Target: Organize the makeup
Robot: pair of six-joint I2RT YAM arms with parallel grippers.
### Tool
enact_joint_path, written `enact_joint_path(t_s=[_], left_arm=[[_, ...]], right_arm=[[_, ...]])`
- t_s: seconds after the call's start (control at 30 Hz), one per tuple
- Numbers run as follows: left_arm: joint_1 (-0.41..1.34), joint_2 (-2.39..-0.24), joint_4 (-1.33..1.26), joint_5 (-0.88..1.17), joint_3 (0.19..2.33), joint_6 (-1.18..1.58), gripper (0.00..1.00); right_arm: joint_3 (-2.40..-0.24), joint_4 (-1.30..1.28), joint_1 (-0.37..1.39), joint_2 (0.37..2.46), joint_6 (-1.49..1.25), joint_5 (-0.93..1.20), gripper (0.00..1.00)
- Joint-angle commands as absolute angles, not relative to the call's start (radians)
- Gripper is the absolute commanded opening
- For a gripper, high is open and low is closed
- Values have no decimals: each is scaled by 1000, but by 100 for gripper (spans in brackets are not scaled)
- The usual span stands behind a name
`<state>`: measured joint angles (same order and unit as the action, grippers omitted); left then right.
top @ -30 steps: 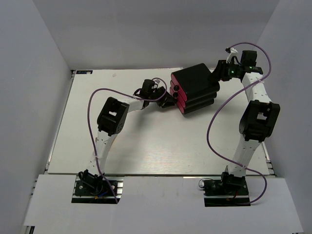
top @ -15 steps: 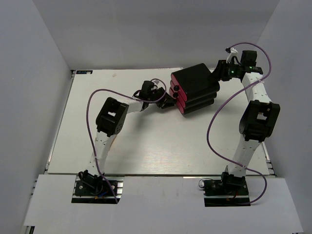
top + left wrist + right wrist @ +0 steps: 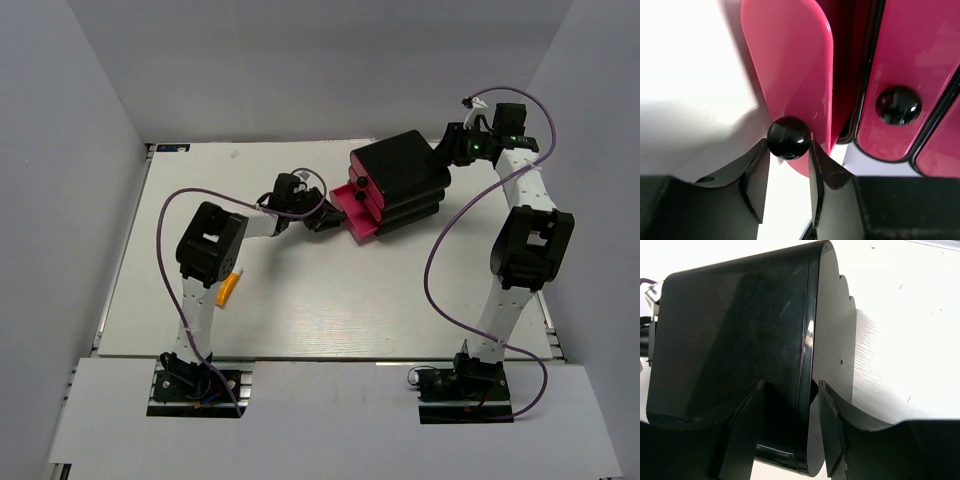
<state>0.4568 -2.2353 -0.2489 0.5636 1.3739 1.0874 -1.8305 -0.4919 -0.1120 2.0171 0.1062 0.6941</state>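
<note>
The black box [image 3: 400, 178] with pink drawers stands at the back middle of the table. My left gripper [image 3: 322, 219] is shut on the round black knob [image 3: 788, 137] of the lowest pink drawer [image 3: 350, 212], which is pulled partly out to the left. The drawer front [image 3: 790, 70] is in the middle of the left wrist view. My right gripper [image 3: 446, 150] is part open at the box's rear edge [image 3: 807, 365], one finger on each side. An orange tube [image 3: 228, 288] lies on the table beside my left arm. The other makeup is not in view.
A second drawer with its own black knob [image 3: 898, 105] sits closed above the open one. Grey walls close in the white table [image 3: 300, 310] on three sides. A purple cable loops over each arm.
My left gripper has moved left with the knob, drawing the lowest drawer out. The left arm's elbow swung left and the orange tube came into sight. The right arm has not moved.
</note>
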Motion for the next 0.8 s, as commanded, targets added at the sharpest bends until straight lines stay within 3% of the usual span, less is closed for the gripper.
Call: enact_joint_path(t_s=[0.0,0.23,0.33,0.37,0.4,0.5,0.6,0.77], left_arm=[[442,-2140,-157,551,1321,1011,15],[402,-2094,-114,531,1282,968,15],[402,-2120,-52,538,1339,933,25],[402,-2126,-28,535,1351,928,31],[402,-2134,-20,535,1371,924,44],[402,-2134,-11,532,1387,919,58],[402,-2125,21,520,1410,907,65],[370,-2095,60,499,1439,891,66]], right_arm=[[-1818,-587,-98,2037,126,624,51],[-1818,-594,-97,2036,129,621,52],[-1818,-595,-95,2034,132,623,54],[-1818,-598,-94,2033,132,624,57],[-1819,-598,-95,2033,135,627,63],[-1827,-601,-94,2025,143,629,73],[-1835,-597,-97,2013,144,620,79],[-1856,-588,-100,1990,146,607,84]])
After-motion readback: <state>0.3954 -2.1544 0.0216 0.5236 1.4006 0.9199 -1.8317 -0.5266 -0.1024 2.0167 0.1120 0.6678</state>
